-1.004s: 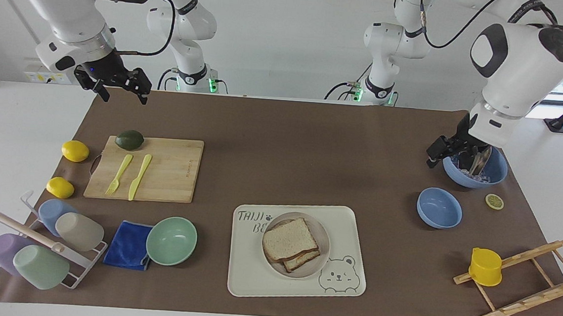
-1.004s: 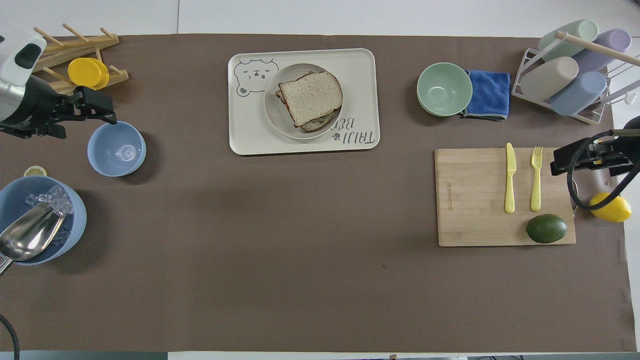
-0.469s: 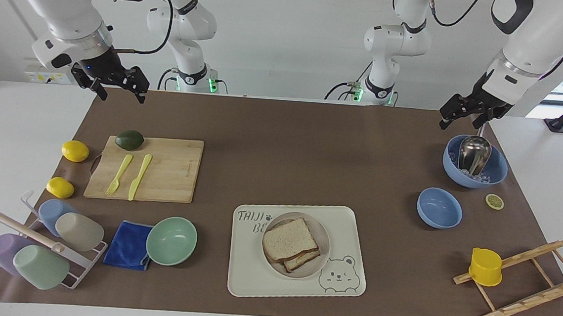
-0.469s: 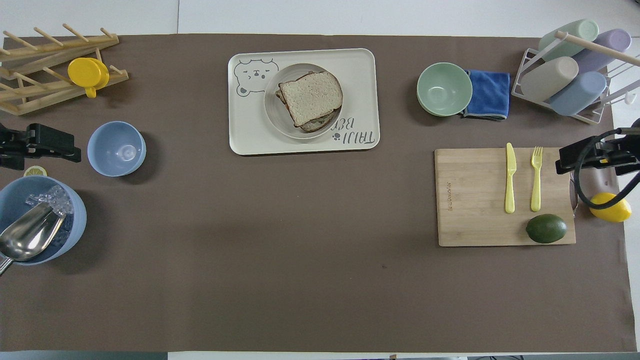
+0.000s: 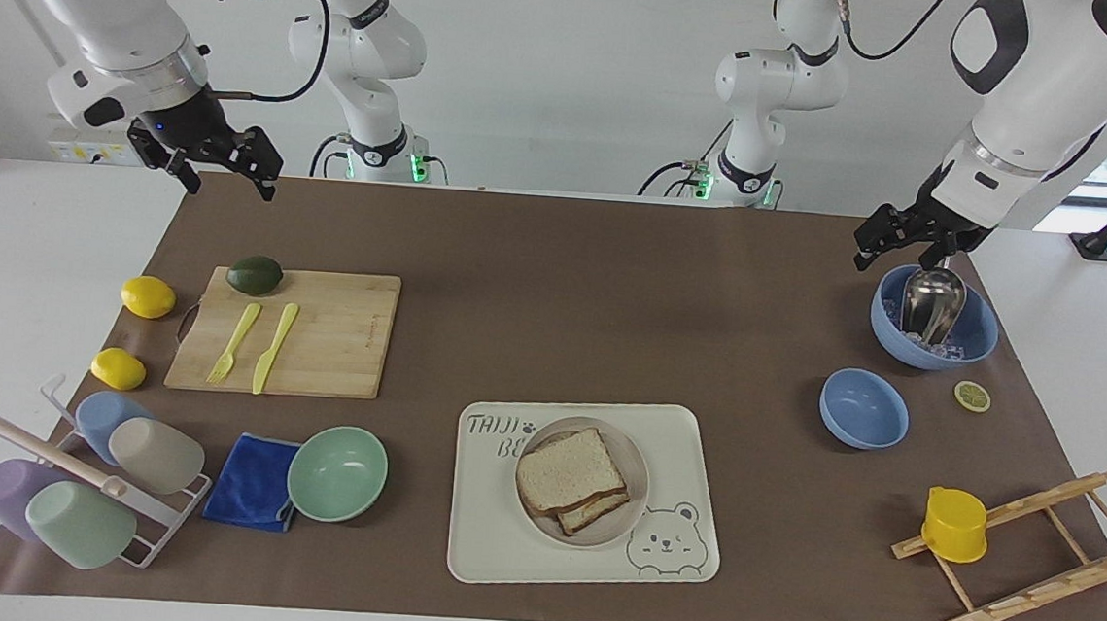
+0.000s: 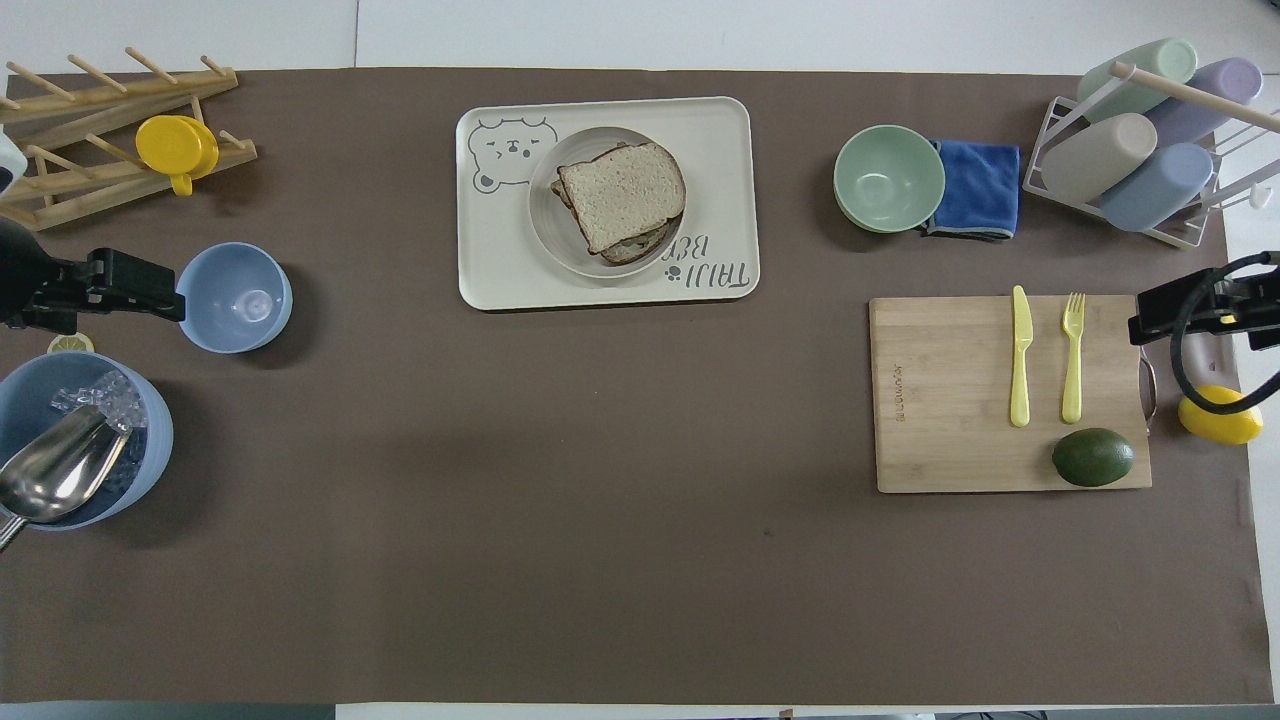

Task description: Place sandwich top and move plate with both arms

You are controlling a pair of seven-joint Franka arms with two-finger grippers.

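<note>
The sandwich top [image 5: 570,469] [image 6: 620,192], a pale speckled slice with a brown crust, lies on the stacked sandwich. The sandwich sits on the small round plate [image 5: 638,465] [image 6: 545,220], which stands on the bear tray. My left gripper [image 5: 893,259] [image 6: 165,295] hangs open and empty in the air over the blue ice bowl [image 5: 975,345], toward the left arm's end of the table. My right gripper [image 5: 231,189] [image 6: 1150,325] hangs open and empty above the mat's corner by the cutting board, toward the right arm's end. Both are well away from the plate.
The cream bear tray [image 5: 498,540] lies mid-table, with a mint bowl [image 5: 338,473], blue cloth [image 5: 249,481] and cup rack [image 5: 75,472] beside it. The cutting board [image 5: 337,334] carries a fork, knife and avocado; two lemons lie beside it. A small blue bowl [image 5: 863,407], lemon slice and wooden rack [image 5: 1034,549] stand at the left arm's end.
My left gripper rose slightly, still well above the ice bowl. The right gripper drifted slightly outward toward its end of the table. The sandwich and plate stayed put.
</note>
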